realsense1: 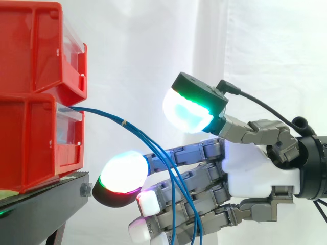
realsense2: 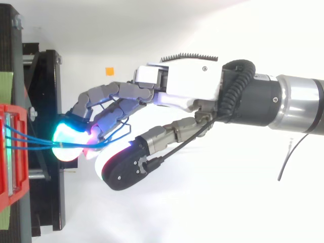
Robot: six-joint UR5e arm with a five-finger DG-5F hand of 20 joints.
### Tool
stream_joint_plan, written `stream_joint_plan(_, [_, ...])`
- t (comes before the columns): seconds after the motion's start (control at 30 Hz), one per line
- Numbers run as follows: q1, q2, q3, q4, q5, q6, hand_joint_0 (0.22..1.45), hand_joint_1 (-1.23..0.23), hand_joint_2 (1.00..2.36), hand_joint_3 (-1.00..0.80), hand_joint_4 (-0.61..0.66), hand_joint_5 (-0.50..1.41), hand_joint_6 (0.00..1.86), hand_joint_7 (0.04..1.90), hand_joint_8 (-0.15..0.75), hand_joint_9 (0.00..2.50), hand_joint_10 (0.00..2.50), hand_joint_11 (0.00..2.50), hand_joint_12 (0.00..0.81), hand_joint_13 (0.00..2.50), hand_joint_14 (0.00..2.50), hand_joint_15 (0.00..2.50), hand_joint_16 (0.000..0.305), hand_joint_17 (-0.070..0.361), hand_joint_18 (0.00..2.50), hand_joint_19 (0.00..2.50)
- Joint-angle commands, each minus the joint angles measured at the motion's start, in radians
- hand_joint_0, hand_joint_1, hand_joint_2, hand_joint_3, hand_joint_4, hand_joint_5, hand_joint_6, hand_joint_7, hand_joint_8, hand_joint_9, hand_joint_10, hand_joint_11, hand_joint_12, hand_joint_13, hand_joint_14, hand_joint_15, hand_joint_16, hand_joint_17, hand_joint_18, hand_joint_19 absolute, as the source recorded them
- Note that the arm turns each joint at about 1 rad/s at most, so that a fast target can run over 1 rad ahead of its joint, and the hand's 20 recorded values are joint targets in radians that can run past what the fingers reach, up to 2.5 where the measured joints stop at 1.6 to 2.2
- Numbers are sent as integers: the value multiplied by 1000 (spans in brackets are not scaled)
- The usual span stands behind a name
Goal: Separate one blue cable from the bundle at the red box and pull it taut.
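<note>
Where cables (realsense1: 102,114) sag, robot hand (realsense1: 255,173) faces red bins (realsense1: 30,127).

Red bins (realsense1: 36,97) block the left, blue cables (realsense1: 122,123) hang across the fingers (realsense1: 204,150), free room above.

Red bins (realsense1: 30,127) on black stand (realsense1: 46,196), blue cables (realsense1: 122,123) drooping across hand (realsense1: 250,168), fingers (realsense1: 194,151) outstretched, thumb (realsense1: 245,130) raised.

Glossy plastic bins (realsense1: 36,138), cloth curtain (realsense1: 153,51)
</note>
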Motion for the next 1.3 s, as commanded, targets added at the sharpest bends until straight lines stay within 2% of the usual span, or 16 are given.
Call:
stream_joint_plan(0.0, [-2, 0, 1, 2, -8, 17, 532, -622, 1000, -500, 169, -164, 503, 928, 258, 786, 17, 649, 308, 595, 15, 429, 40, 90, 351, 487])
stream_joint_plan(0.2, [-3, 0, 1, 12, -23, 47, 566, -650, 1001, -477, 145, -146, 503, 1039, 254, 813, 18, 693, 305, 619, 17, 451, 39, 87, 371, 507])
stream_joint_plan(0.5, [-5, 0, 1, 32, -42, 55, 587, -662, 1005, -441, 131, -140, 502, 1064, 252, 834, 19, 714, 303, 639, 16, 468, 38, 86, 391, 517])
stream_joint_plan(0.8, [-23, -2, 1, 39, -52, 41, 583, -656, 1003, -447, 131, -141, 502, 1057, 253, 834, 18, 715, 308, 649, 17, 476, 39, 87, 399, 532])
stream_joint_plan(1.0, [-28, -14, 5, 39, -52, 33, 581, -653, 1003, -450, 134, -142, 502, 1056, 254, 839, 18, 720, 308, 650, 18, 484, 39, 88, 407, 542])
stream_joint_plan(1.03, [-33, -42, 26, 41, -60, 41, 582, -653, 1003, -451, 139, -141, 502, 1057, 256, 838, 19, 718, 308, 651, 17, 485, 39, 88, 407, 541])
stream_joint_plan(1.07, [-33, -42, 26, 41, -60, 41, 581, -654, 1003, -450, 132, -142, 503, 1056, 254, 839, 18, 719, 309, 652, 17, 485, 39, 88, 408, 542])
stream_joint_plan(1.13, [-40, -66, 66, 33, -86, 76, 581, -653, 1003, -449, 132, -141, 502, 1059, 255, 840, 18, 721, 309, 656, 17, 486, 39, 88, 407, 550])
stream_joint_plan(1.2, [-43, -66, 75, 39, -98, 86, 581, -653, 1004, -449, 132, -141, 502, 1057, 254, 837, 18, 715, 308, 659, 17, 487, 39, 88, 412, 550])
stream_joint_plan(1.27, [-45, -66, 84, 35, -102, 70, 582, -651, 1003, -450, 129, -141, 502, 1064, 253, 835, 18, 720, 309, 661, 18, 491, 39, 88, 411, 549])
